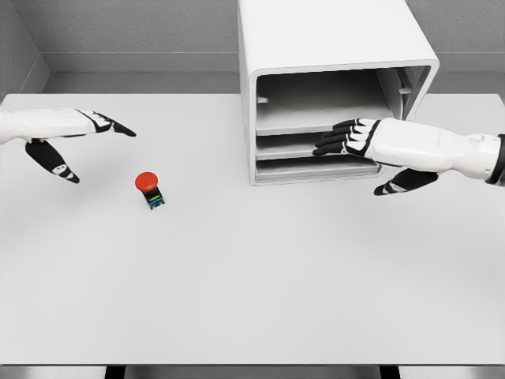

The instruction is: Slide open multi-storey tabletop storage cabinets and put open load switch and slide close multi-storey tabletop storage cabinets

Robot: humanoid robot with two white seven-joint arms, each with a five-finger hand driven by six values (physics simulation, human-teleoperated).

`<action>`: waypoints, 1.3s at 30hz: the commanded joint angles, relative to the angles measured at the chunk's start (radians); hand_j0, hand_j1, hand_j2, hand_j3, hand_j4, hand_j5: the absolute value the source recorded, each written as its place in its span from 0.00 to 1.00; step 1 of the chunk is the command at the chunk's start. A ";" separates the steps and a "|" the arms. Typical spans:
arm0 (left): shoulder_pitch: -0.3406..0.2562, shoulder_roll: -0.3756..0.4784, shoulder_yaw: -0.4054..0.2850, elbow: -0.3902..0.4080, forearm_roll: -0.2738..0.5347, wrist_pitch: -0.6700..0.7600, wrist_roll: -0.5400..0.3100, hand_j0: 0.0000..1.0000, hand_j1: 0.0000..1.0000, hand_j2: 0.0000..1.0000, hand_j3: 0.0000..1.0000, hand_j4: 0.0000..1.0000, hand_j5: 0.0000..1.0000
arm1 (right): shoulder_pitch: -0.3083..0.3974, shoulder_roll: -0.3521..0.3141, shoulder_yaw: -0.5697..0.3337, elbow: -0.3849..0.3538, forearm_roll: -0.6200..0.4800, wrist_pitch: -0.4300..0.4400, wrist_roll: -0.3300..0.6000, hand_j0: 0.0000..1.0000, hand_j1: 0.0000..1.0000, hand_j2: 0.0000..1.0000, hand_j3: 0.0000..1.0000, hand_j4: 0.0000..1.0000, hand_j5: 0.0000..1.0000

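Left hand (67, 130) and right hand (359, 140) extended, fingers straight.

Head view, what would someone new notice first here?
Probably the white cabinet at the back right of the table, its front showing stacked drawers, with the right hand reaching to the middle one. Next, the small red-topped switch standing alone left of centre, with the open left hand hovering beyond it.
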 commanded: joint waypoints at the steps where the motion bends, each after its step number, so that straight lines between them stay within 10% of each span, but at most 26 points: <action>1: 0.002 0.004 0.006 -0.038 0.017 0.003 -0.006 1.00 1.00 1.00 1.00 1.00 1.00 | 0.000 0.005 0.001 -0.001 -0.007 0.002 -0.003 1.00 1.00 1.00 1.00 1.00 1.00; 9: 0.011 -0.027 -0.006 -0.068 0.000 0.003 -0.006 1.00 1.00 1.00 1.00 1.00 1.00 | -0.043 -0.014 0.013 0.011 -0.018 0.002 -0.089 1.00 1.00 1.00 1.00 1.00 1.00; 24: 0.054 -0.136 -0.008 -0.052 -0.088 0.003 -0.006 1.00 1.00 1.00 1.00 1.00 1.00 | -0.201 0.066 0.174 0.026 0.119 0.002 0.132 1.00 1.00 1.00 1.00 1.00 1.00; 39: 0.069 -0.180 -0.008 0.014 -0.128 0.003 -0.006 1.00 1.00 1.00 1.00 1.00 1.00 | -0.204 0.075 0.141 0.074 -0.036 0.002 0.137 1.00 1.00 1.00 1.00 1.00 1.00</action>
